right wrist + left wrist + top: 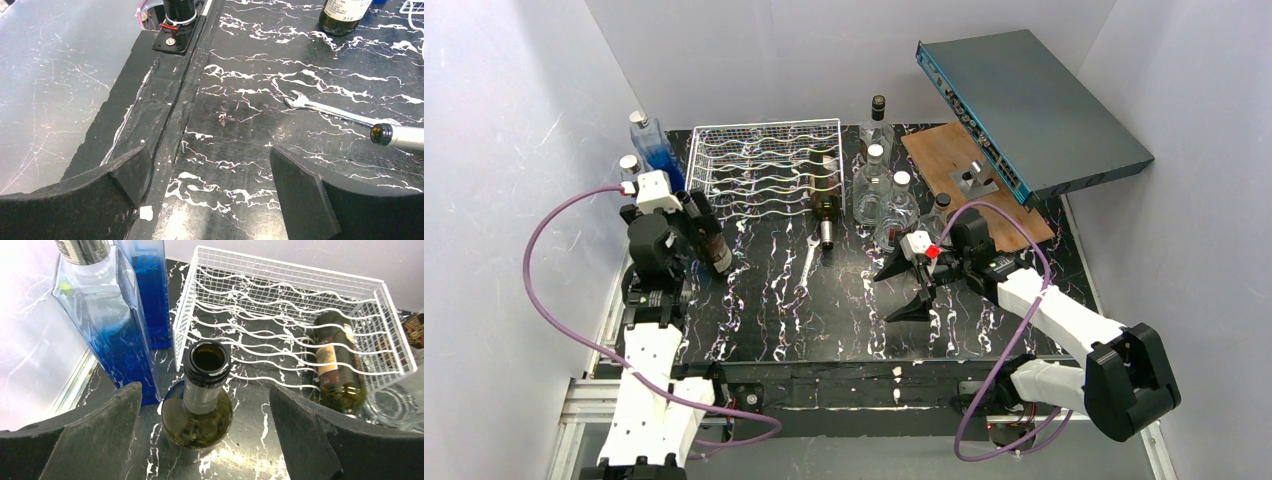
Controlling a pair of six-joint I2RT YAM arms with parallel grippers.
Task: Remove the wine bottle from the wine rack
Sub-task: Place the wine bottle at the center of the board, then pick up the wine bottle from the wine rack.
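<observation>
My left gripper (205, 400) straddles a wine bottle (197, 412) standing just beside the wine rack (280, 271), jaws wide, holding nothing — one off, I judge, a second bottle (336, 365) lying inside; right gripper (209, 152) gapes empty.

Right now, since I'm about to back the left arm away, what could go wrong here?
1. The open left hand straddles the upright dark green glass wine bottle; a slanted retreat could clip its neck and topple it.
2. The tall blue square glass bottle stands right beside it, so a fall could knock that over too.
3. A second dark wine bottle lies in the white wire rack, neck pointing out near the silver wrench; pulling it out may snag there.
</observation>
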